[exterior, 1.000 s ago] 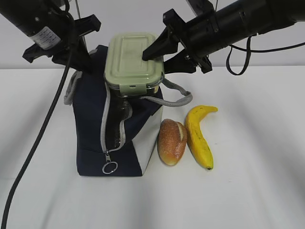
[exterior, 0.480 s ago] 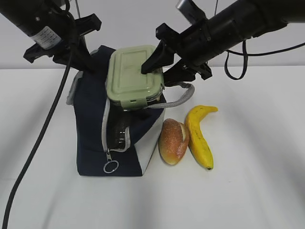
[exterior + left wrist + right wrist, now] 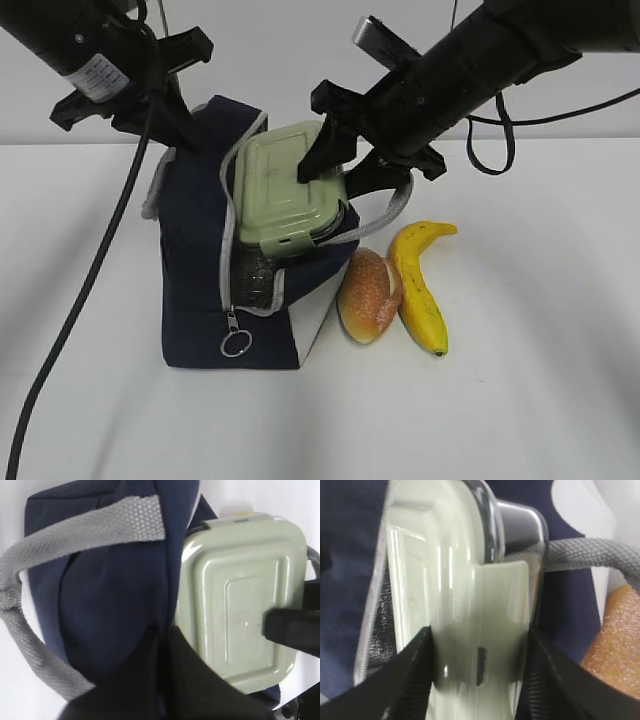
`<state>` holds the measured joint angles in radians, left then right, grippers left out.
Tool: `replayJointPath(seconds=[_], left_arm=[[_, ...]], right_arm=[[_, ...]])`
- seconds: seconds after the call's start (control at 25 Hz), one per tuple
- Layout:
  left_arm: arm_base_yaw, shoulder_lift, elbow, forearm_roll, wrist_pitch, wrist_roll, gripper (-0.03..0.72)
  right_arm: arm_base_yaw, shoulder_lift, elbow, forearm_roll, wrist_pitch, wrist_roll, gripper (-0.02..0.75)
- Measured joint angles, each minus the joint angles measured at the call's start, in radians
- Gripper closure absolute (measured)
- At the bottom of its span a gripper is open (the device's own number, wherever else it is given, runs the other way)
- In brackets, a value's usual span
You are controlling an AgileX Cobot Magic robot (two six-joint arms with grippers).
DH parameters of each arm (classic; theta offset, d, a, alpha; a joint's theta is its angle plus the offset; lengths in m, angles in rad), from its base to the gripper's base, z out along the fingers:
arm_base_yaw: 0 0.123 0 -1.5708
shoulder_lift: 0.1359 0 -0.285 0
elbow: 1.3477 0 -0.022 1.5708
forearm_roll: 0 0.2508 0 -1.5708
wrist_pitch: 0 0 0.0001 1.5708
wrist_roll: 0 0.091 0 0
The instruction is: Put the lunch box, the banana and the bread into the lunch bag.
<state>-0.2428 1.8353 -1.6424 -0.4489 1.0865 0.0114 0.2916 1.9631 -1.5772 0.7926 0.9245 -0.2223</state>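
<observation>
White table point(image 3: 520, 400): banana point(image 3: 418, 285) (exterior only).

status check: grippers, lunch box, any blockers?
Left gripper shut on lunch bag edge. Right gripper shut on lunch box, tilted, partway in. No blockers seen.

Your exterior camera looks down at a slant on the front of the lunch bag point(image 3: 215, 280), far enough back to take in both arms. Your left wrist camera sits close above the bag's navy fabric, looking down it. Your right wrist camera sits closer still, at the lunch box point(image 3: 460, 605); all three views share that green lid.
</observation>
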Motion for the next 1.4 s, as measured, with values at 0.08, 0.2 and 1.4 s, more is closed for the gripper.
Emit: replayJointPath(seconds=[0.08, 0.2, 1.4], left_arm=[[0.0, 0.0, 0.0, -0.001, -0.002, 0.0, 0.688], [0.0, 0.0, 0.0, -0.001, -0.002, 0.0, 0.688], [0.0, 0.0, 0.0, -0.022, -0.003, 0.005, 0.688]], right_arm=[[0.001, 0.0, 0.0, -0.012, -0.004, 0.019, 0.349], [0.009, 0.002, -0.002, -0.021, -0.014, 0.033, 0.349], [0.059, 0.07, -0.146, 0.07, 0.025, 0.154, 0.35]])
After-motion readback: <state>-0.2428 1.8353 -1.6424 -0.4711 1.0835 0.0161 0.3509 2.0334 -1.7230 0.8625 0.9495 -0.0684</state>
